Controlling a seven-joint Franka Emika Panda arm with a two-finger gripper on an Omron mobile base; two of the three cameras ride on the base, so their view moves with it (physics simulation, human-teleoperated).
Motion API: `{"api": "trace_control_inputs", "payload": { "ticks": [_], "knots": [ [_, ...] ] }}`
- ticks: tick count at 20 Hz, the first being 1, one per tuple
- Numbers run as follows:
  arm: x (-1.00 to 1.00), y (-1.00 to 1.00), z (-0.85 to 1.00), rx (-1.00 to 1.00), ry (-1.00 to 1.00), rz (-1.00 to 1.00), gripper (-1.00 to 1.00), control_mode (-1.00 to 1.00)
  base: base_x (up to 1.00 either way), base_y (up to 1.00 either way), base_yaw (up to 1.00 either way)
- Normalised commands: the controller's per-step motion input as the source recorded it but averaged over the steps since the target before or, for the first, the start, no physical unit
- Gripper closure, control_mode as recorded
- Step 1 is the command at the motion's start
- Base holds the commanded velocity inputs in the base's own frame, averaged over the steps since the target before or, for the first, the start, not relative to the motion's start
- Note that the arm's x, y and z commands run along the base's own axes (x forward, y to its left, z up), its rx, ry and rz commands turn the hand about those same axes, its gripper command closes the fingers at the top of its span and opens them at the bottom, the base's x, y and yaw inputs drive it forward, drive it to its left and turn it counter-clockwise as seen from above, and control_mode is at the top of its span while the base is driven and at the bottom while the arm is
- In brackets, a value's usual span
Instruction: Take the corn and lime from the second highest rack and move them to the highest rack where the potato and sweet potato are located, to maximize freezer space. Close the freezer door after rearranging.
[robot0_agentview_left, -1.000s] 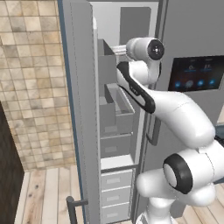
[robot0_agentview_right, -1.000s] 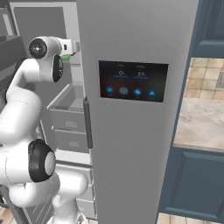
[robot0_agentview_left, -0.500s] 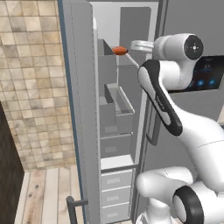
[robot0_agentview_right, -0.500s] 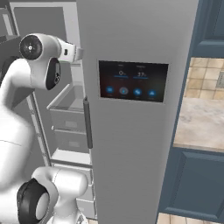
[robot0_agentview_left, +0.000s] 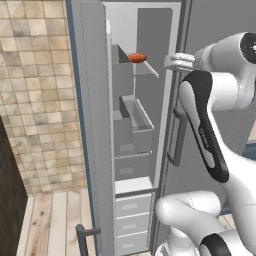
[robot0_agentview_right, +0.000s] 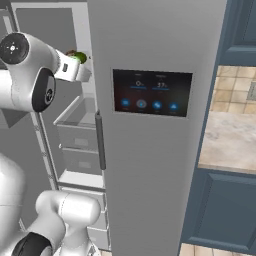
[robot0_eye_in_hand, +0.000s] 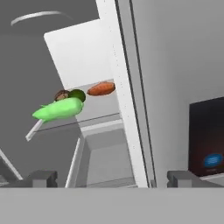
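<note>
On the highest rack lie the green corn, the dark green lime, the brown potato and the orange sweet potato. The left base view shows the sweet potato on that thin shelf. Below it hangs the second highest rack, a deep grey bin with nothing showing in it. My gripper is open and empty, held outside the freezer in front of the top shelf. The right base view shows a green item just behind the hand. The freezer door stands wide open on the left.
The shut fridge panel with the black dispenser stands right of the opening, its handle close under my arm. Lower drawers fill the freezer's bottom. A tiled wall is left of the door and blue cabinets are at the right.
My hand has drawn back out of the freezer to the right, away from the top shelf. The sweet potato on the shelf has come into sight.
</note>
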Motion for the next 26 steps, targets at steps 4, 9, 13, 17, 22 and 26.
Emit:
{"api": "trace_control_inputs", "payload": {
  "ticks": [4,9,13,17,22,26],
  "knots": [
    [-0.55,-0.16,-0.45,0.00,0.17,0.00,-1.00,-1.00,0.00,0.00,0.00],
    [-0.06,-0.08,-0.63,0.00,0.18,-0.03,-1.00,-1.00,0.00,0.00,0.00],
    [-0.21,-0.03,-0.19,0.00,0.08,-0.07,-1.00,-1.00,0.00,0.00,0.00],
    [0.00,0.00,0.00,0.00,0.00,0.00,-1.00,1.00,-1.00,-0.01,-0.10],
    [0.00,0.00,0.00,0.00,0.00,0.00,-1.00,1.00,-0.73,0.00,-0.06],
    [0.00,0.00,0.00,0.00,0.00,0.00,-1.00,1.00,-0.37,0.03,0.00]
  ]
}}
